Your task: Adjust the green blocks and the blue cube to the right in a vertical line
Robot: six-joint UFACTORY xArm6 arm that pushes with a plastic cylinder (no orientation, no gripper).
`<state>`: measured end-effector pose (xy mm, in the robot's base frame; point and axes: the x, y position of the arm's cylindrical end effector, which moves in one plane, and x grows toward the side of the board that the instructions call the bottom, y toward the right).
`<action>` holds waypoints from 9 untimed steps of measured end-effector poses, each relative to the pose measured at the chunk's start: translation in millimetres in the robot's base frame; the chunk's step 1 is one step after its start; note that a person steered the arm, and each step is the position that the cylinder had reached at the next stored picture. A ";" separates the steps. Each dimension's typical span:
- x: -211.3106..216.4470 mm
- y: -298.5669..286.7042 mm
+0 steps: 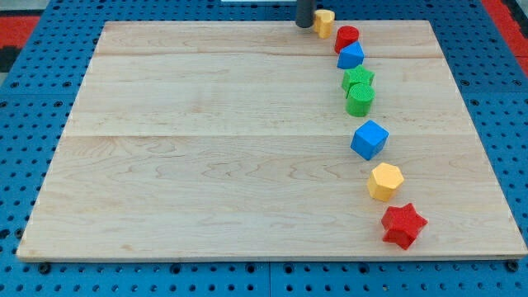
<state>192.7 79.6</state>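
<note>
Two green blocks sit touching right of centre: a green star-shaped block and, just below it, a green cylinder. The blue cube lies below them, apart from the cylinder. My tip is at the view's top edge of the board, just left of a yellow block, well above and left of the green blocks.
A red block and a blue triangular block sit between the yellow block and the green star. A yellow hexagon and a red star lie below the blue cube. The wooden board rests on a blue pegboard.
</note>
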 end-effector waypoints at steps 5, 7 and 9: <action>67.7 -28.1; 114.5 12.6; 157.1 28.7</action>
<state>349.8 108.3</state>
